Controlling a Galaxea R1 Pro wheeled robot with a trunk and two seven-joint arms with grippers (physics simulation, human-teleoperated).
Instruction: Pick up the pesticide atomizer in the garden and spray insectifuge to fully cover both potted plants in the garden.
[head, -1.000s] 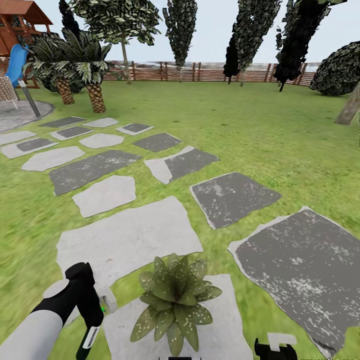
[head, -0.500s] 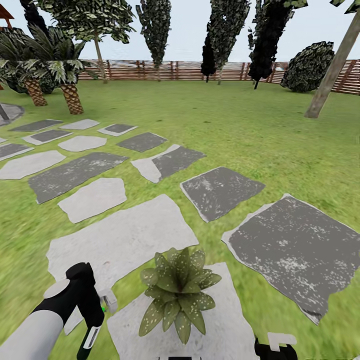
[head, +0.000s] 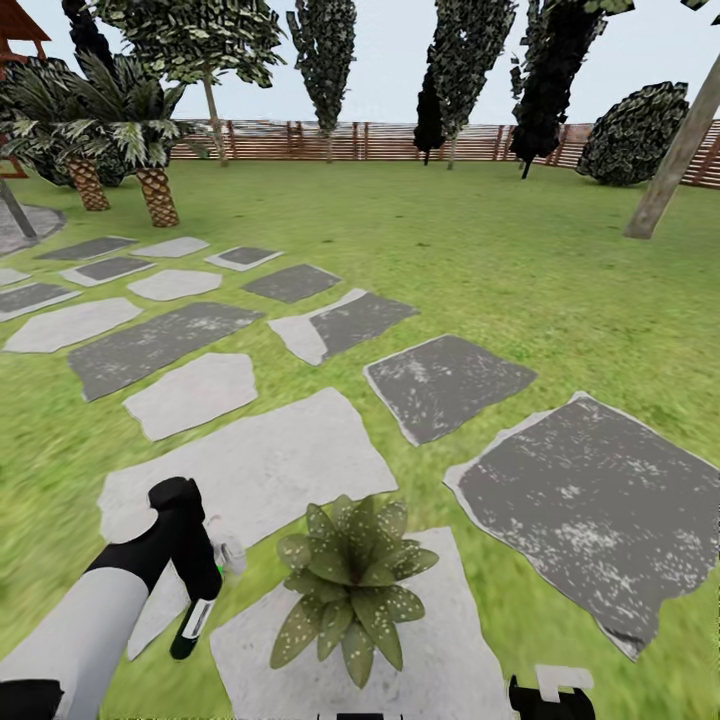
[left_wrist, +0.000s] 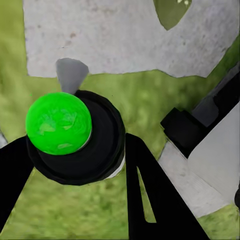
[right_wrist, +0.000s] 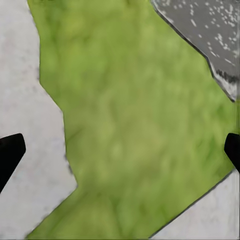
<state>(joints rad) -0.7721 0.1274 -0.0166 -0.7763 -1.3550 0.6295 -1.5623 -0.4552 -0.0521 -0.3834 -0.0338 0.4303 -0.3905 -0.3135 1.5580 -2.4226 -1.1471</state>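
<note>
One potted plant (head: 350, 590), a rosette of pale-speckled green leaves, stands on a pale stone slab (head: 450, 660) near the bottom of the head view; its leaves hide its pot. Just left of it, my left gripper (head: 203, 600) points down over the grass. It is shut on the pesticide atomizer (head: 228, 553). The left wrist view shows the atomizer (left_wrist: 75, 137) as a dark round body with a bright green cap and a grey nozzle, held between the black fingers (left_wrist: 150, 200). My right gripper (right_wrist: 120, 152) hangs open over grass, its fingertips at the picture's edges.
Grey and pale stepping stones (head: 440, 385) run across the lawn from the plant toward the far left. Palms (head: 150, 150), tall trees and a brown slatted fence (head: 380, 140) line the back. A leaning trunk (head: 675, 160) stands at the right. Open grass lies to the right.
The head camera has swung, so the whole scene has shifted. My left arm has risen a little and moved closer to the plant, still holding the atomizer.
</note>
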